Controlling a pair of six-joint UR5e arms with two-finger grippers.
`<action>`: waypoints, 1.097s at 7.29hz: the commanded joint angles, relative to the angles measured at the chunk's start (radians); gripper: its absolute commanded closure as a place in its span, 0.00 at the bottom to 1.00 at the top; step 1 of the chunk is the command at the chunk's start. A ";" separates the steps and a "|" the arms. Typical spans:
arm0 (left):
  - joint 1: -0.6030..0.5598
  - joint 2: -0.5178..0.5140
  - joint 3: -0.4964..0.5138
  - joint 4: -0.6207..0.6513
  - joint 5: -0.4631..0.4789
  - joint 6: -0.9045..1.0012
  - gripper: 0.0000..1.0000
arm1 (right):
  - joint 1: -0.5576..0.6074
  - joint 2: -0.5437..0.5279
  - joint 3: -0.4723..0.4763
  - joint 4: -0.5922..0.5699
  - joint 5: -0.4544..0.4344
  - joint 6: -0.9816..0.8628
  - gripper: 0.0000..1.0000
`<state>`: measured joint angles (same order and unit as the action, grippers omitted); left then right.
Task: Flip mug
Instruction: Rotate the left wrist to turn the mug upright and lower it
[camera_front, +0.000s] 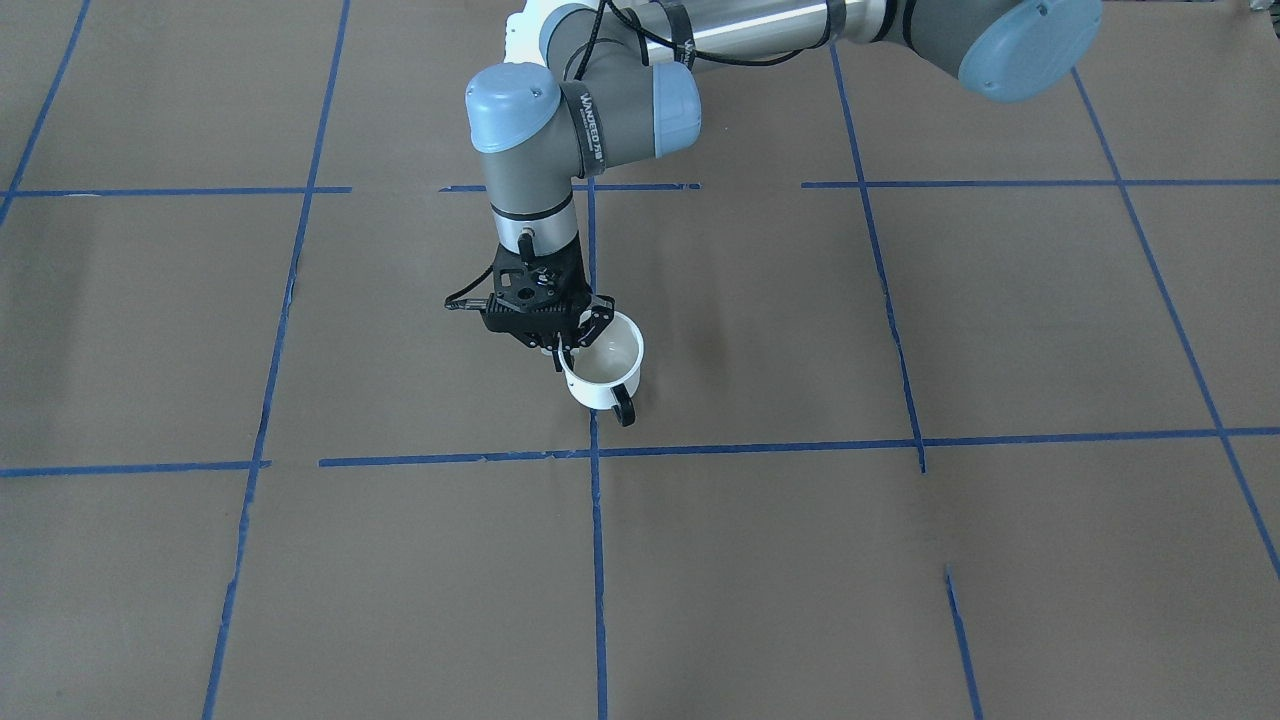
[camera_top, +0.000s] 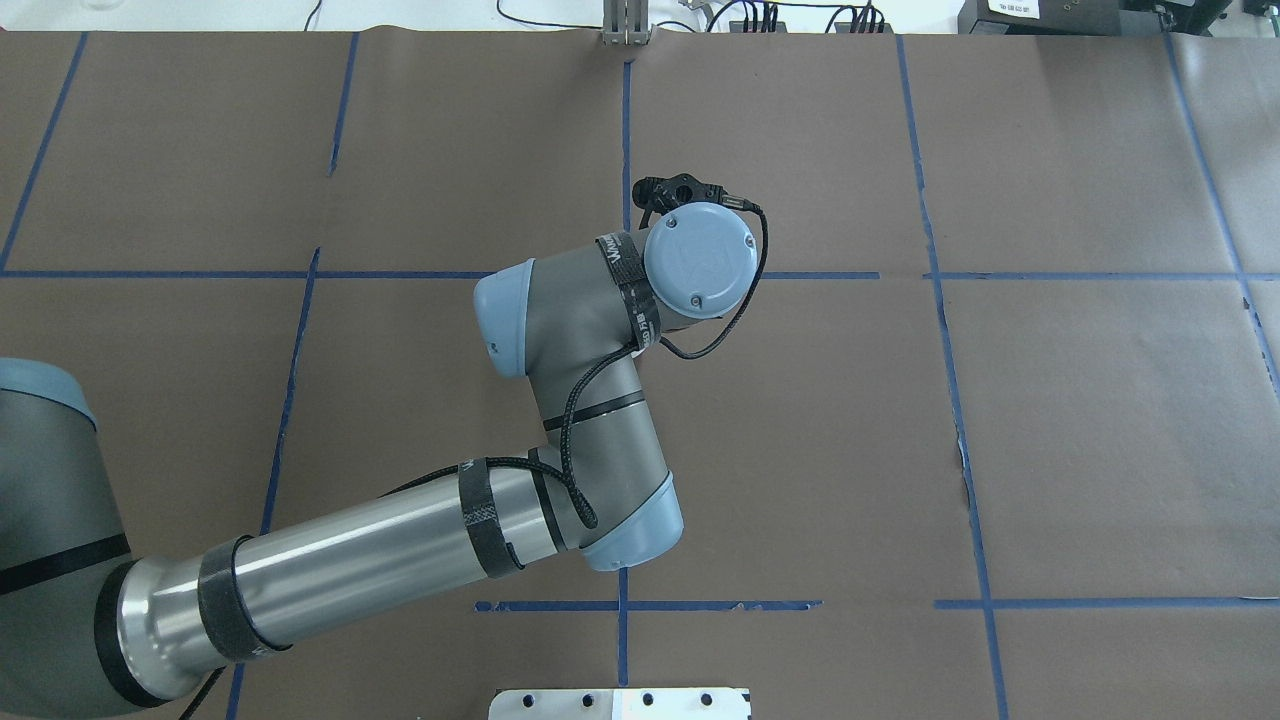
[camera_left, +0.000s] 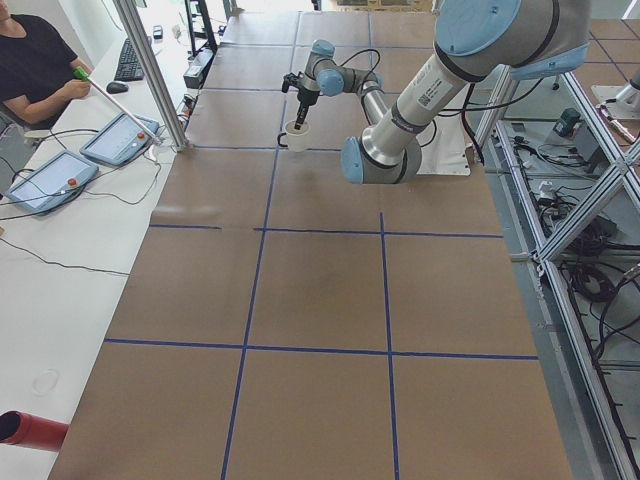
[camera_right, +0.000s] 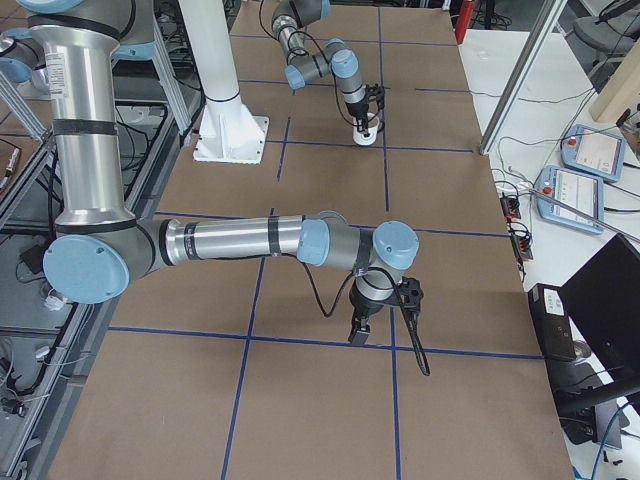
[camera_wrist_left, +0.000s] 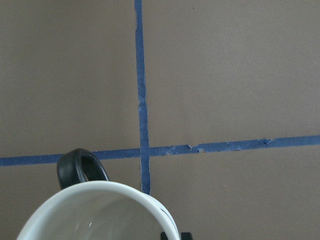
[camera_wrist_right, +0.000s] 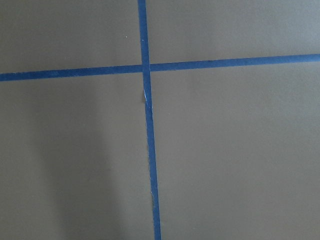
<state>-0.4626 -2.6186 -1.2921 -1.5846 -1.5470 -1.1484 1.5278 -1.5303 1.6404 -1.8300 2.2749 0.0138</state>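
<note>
The white mug (camera_front: 605, 372) is mouth-up and slightly tilted at a blue tape crossing, its black loop handle (camera_front: 625, 408) pointing away from the robot. My left gripper (camera_front: 567, 350) comes down at a slant and is shut on the mug's rim, one finger inside and one outside. The left wrist view shows the rim (camera_wrist_left: 100, 210) and handle (camera_wrist_left: 80, 167) at its bottom edge. In the overhead view the wrist hides the mug. The smiley face does not show. My right gripper (camera_right: 360, 328) hangs well above the table far from the mug. I cannot tell if it is open or shut.
The brown table (camera_front: 900, 560) has a grid of blue tape lines (camera_front: 760, 448). An operator (camera_left: 35, 60) sits beyond the table edge with teach pendants (camera_left: 120, 138). A red cylinder (camera_left: 30, 430) lies off the table's near corner.
</note>
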 joint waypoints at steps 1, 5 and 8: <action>0.007 0.003 0.000 -0.003 -0.001 0.030 1.00 | 0.000 0.001 0.001 0.000 0.000 0.000 0.00; 0.027 0.015 -0.004 -0.015 -0.002 0.042 1.00 | 0.000 -0.001 0.001 0.000 0.000 0.000 0.00; 0.030 0.026 -0.012 -0.046 -0.005 0.039 0.58 | 0.000 0.001 0.001 0.000 0.000 0.000 0.00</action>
<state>-0.4329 -2.5943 -1.2999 -1.6243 -1.5501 -1.1073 1.5278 -1.5296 1.6409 -1.8301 2.2749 0.0138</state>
